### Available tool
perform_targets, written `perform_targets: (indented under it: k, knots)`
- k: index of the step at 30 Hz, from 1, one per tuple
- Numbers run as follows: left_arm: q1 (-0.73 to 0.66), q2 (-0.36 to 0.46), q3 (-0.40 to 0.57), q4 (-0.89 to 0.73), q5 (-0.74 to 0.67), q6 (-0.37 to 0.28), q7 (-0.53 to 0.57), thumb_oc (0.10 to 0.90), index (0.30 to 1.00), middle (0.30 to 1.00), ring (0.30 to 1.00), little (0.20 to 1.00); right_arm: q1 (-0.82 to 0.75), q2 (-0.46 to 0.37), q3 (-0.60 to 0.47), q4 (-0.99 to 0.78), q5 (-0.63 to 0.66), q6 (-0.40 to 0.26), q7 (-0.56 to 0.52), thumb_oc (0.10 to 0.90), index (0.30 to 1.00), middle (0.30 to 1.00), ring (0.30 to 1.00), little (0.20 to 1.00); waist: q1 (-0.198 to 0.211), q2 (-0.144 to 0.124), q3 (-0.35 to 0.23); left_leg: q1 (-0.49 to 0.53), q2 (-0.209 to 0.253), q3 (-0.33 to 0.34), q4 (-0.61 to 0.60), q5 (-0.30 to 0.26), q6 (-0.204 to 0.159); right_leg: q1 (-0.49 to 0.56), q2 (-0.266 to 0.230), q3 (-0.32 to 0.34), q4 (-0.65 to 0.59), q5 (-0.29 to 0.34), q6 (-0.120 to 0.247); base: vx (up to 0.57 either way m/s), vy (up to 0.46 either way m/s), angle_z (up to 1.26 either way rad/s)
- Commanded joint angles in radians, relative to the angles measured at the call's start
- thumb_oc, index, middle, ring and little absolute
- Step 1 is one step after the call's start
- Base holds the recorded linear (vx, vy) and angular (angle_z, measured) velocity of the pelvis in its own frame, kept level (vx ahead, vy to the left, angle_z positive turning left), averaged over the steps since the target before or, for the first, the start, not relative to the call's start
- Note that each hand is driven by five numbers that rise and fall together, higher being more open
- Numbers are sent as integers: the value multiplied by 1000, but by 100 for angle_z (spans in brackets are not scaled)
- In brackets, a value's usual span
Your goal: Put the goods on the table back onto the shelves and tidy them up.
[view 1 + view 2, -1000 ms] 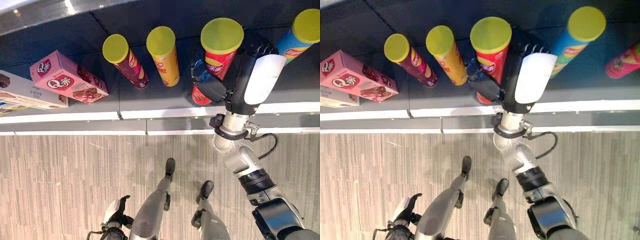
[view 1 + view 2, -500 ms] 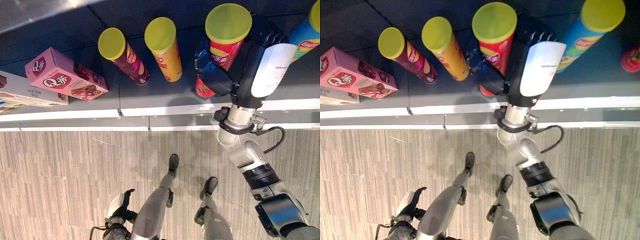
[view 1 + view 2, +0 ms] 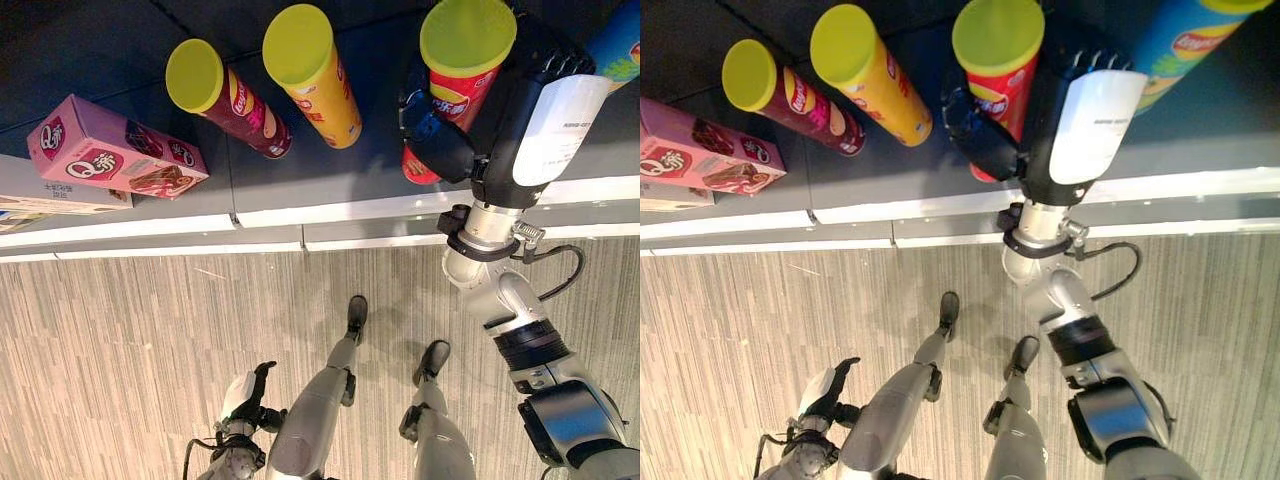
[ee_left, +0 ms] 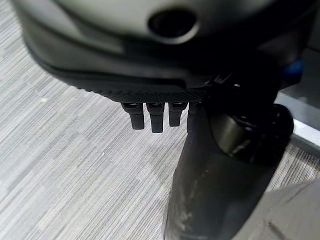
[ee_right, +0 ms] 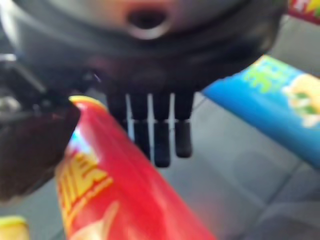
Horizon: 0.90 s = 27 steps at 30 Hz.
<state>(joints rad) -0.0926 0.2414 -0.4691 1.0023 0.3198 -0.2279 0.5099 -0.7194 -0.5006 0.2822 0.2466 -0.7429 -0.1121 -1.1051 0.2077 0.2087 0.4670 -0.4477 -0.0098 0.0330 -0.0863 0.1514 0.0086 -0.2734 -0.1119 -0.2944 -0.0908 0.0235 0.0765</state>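
Note:
A red crisp can (image 3: 455, 95) with a yellow-green lid is held upright just above the dark shelf (image 3: 330, 205), near its front edge. My right hand (image 3: 545, 110) is at the can's right side, thumb across its front and fingers behind it. In the right wrist view the red can (image 5: 115, 200) runs between the thumb and the fingers (image 5: 160, 135), both touching it. Down by the floor at the lower left, my left hand (image 3: 245, 400) hangs with relaxed fingers, holding nothing.
On the shelf stand a maroon can (image 3: 230, 100), an orange can (image 3: 315, 70) and, right of my hand, a blue can (image 3: 1185, 40). A pink box (image 3: 110, 150) and a white box (image 3: 40, 190) lie at the left. Striped floor lies below the shelf edge.
The whole picture has shifted, so the camera moved. My right hand has lowered the red can towards the shelf. The left hand still hangs.

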Motion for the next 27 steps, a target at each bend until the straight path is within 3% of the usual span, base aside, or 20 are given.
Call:
perform_targets:
  k: [1,7,17,27]
  knots:
    - [-73,65,4,76,-11,28,69,800,900,900,900,900,-123,39,65,-26,-8,-96,-57,400,300,300,300,300,9,4,-31,-79,22,46,136,-111,-63,-120,-126,53,24,100,78,40,53,-10]
    - [-89,81,-6,49,-15,26,65,800,900,900,900,900,-156,28,87,77,10,-76,-73,400,300,300,300,300,-1,0,-30,-99,17,57,150,-120,-62,-136,-131,56,26,105,78,24,10,-9]
    - [-155,116,-6,16,39,42,117,800,900,900,900,900,-166,48,79,84,18,-87,-77,400,300,300,300,300,-10,-4,-40,-126,9,62,160,-129,-57,-165,-136,64,29,109,81,25,14,0]
    - [-179,167,15,-44,59,39,146,800,900,900,900,900,-168,6,64,-130,-59,-113,-34,400,300,300,300,300,-25,-17,-48,-171,7,67,193,-148,-53,-211,-141,79,45,111,80,17,4,-2]
